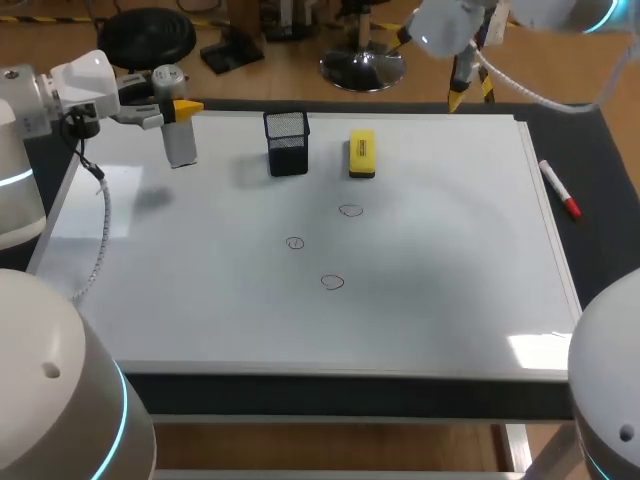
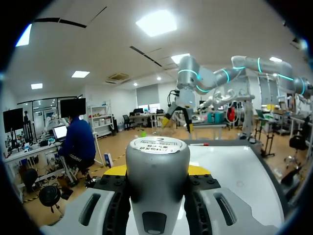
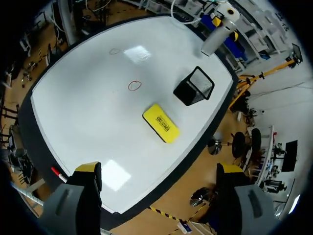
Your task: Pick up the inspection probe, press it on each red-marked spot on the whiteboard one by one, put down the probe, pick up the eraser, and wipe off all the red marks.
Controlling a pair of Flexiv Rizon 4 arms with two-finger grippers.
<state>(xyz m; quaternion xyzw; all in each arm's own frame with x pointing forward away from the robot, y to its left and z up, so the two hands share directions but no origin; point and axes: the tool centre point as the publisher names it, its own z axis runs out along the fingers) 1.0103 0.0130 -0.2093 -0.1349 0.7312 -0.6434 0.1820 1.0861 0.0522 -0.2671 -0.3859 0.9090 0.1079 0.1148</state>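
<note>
The left gripper (image 2: 157,171) is pinching the probe (image 2: 157,196), a grey cylinder standing upright between its fingers with the capped end up. In the head view it hangs over the whiteboard (image 1: 450,280) near its 10 o'clock corner, and its lower end is well above the surface. The probe looks stiff, smooth and fairly light, so it could slip in the grip if pressed hard. A hold around mid-body, as now, with a straight, gentle press seems right. From the probe, the black mesh pen holder (image 1: 287,143) stands at 3 o'clock, and the yellow eraser (image 1: 361,153) lies just beyond it. The holder looks light and easy to knock over. The eraser is a flat block, probably light, and best taken across its narrow width. The three small circled marks (image 1: 332,282) sit near the board's middle, at about 4 o'clock from the probe, with open board on the way and the holder well to one side. A cable (image 1: 100,220) droops from the left arm along the board's 9 o'clock edge and could drag. A red-capped marker (image 1: 560,190) lies on the dark tabletop (image 1: 600,180) off the 3 o'clock edge. The right gripper (image 3: 157,171) hangs high above the far edge, fingers spread wide, holding nothing.
</note>
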